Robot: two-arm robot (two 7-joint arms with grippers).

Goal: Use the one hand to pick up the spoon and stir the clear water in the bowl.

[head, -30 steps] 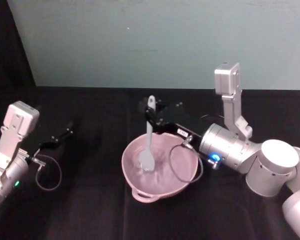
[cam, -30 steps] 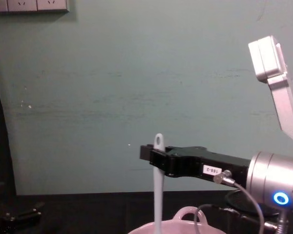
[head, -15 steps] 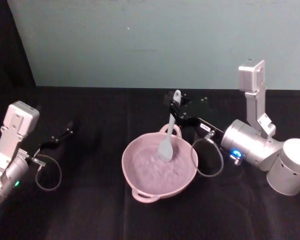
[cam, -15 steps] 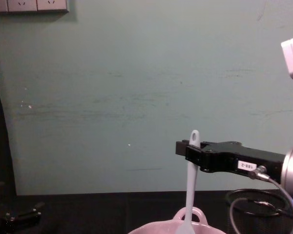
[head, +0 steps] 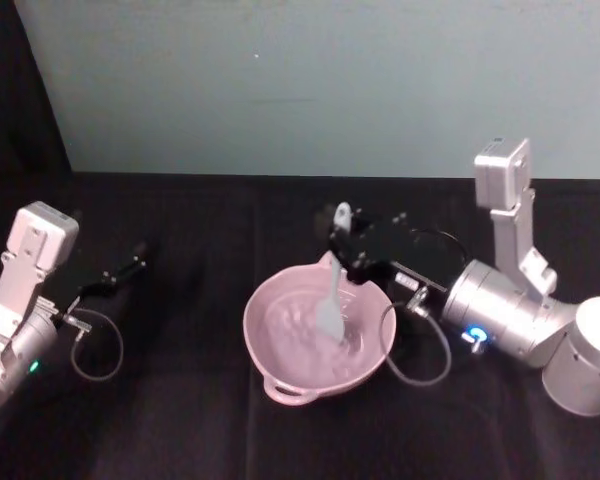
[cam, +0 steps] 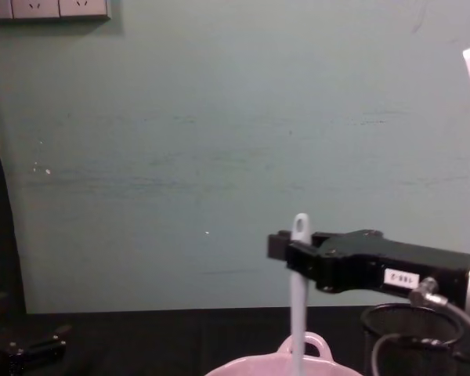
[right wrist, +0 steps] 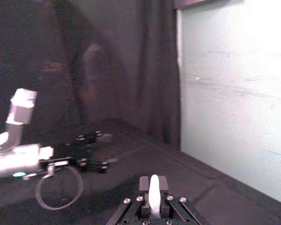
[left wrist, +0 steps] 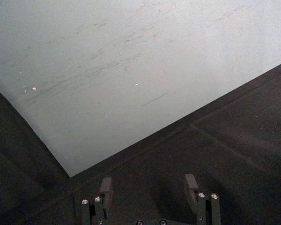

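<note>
1. Currently the right gripper (head: 346,240) is pinched on the upper handle of the spoon (head: 331,296), just under its oval hole. The handle tip pokes up between the fingers.
2. The spoon hangs near upright below this gripper. Its paddle head is down inside the pale pink bowl (head: 263,345), in the half of the bowl nearer the gripper, and the water around it looks disturbed.
3. The bowl rests on the black tabletop (head: 180,420) directly beneath the gripper.
4. Judgement on the spoon: slim plastic, so light, smooth and probably a little flexible. Held this high, it has a long lever below the fingers and may pivot or slip under water drag. The hold looks adequate for gentle stirring; a lower hold would be firmer but would bring the fingers close to the water.
5. Judgement on the bowl: light and unsecured. The paddle pressing on its wall could slide or tip it, so strokes should stay clear of the rim.
6. The left gripper (head: 130,268) is parked well apart from the bowl, fingers spread and empty.
</note>
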